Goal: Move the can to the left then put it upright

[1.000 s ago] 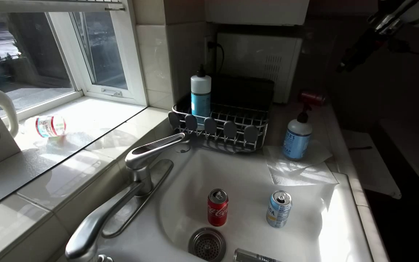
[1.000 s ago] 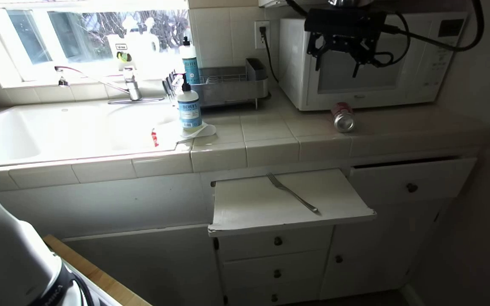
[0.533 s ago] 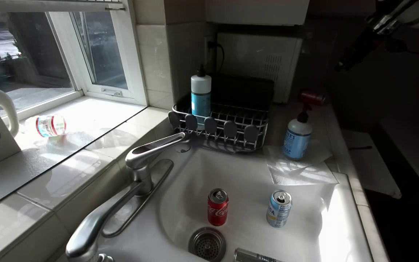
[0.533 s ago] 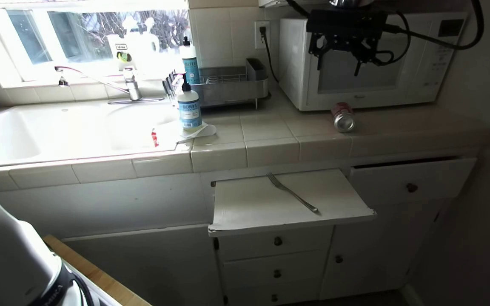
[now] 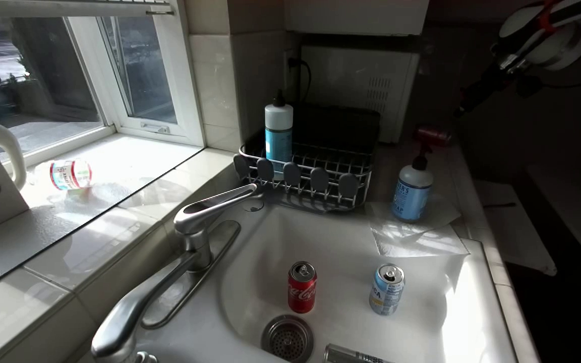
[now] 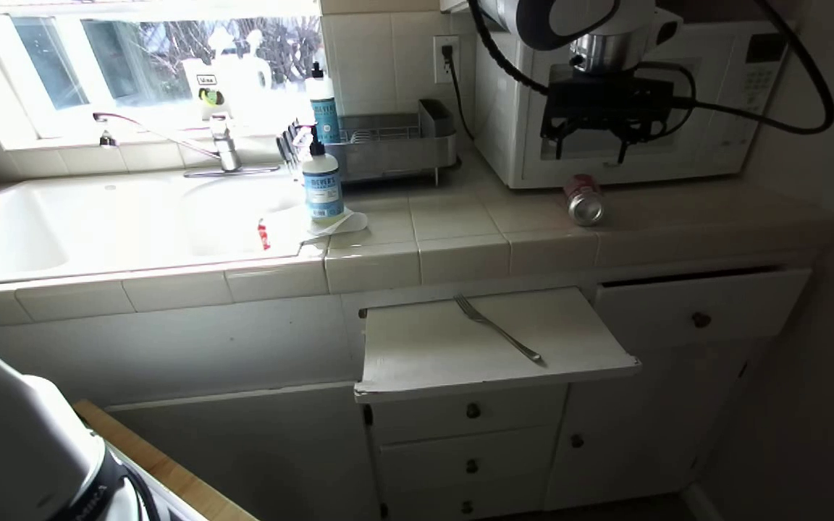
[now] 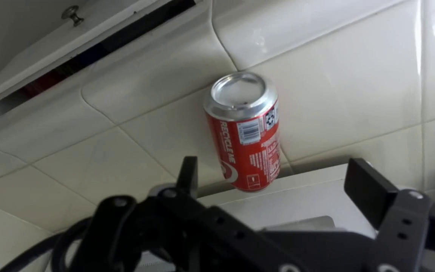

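On the tiled counter (image 6: 453,217), before the white microwave (image 6: 714,155), the can (image 6: 582,195) lies on its side in an exterior view, a metal end turned outward — its red wall dull in the shade. The gripper (image 6: 591,153) hangs above it, apart from it, spread wide. A fork (image 6: 496,329) rests on a pulled-out board (image 6: 417,354), beside a drawer (image 6: 706,304) standing ajar.

In an exterior view, a bright red can (image 5: 302,295) with white lettering stands upright in the sink (image 5: 341,242), near the drain (image 5: 288,339); a blue-and-silver can (image 5: 387,292) stands upright apart from it, and a silver can (image 5: 348,354) lies at the view's lower edge, partly cut off. A soap bottle (image 5: 411,194) stands on a pale sheet (image 5: 421,242) at the sink's corner, and beyond it the can shows darkly on its side; from here the gripper is too dark to read.

In the wrist view, the fingers (image 7: 370,189) stand wide apart — the can lies in line with the gap between them, touching neither, RECYCLE ME printed on its wall. Whether it touches the microwave I cannot tell.
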Robot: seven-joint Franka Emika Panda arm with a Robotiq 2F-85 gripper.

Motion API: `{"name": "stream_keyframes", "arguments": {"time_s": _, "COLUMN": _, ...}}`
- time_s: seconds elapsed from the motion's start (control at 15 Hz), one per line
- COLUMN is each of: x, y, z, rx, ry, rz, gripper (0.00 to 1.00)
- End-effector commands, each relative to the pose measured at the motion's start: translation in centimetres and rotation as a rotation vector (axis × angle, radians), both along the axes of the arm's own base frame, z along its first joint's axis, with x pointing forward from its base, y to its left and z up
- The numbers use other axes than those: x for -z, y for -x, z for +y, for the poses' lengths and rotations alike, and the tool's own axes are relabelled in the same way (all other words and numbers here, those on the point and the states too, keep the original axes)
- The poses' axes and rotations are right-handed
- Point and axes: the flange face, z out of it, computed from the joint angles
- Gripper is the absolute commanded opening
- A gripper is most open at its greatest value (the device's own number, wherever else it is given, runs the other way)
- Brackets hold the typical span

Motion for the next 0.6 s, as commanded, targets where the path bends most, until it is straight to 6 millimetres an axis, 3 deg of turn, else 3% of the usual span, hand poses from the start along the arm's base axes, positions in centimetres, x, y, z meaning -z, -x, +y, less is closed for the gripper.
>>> {"name": "stream_keyframes", "arguments": {"time_s": 0.0, "x": 2.3, "y": -0.9, "z": -0.8, "rx": -0.074, "ry": -0.004, "rz": -0.029, "gripper": 1.0}}
{"name": "stream_keyframes", "arguments": {"time_s": 0.53, "x": 6.0, "y": -1.9, "z": -1.6, "rx": -0.187, "ry": 0.002, "rz": -0.088, "gripper": 1.0}}
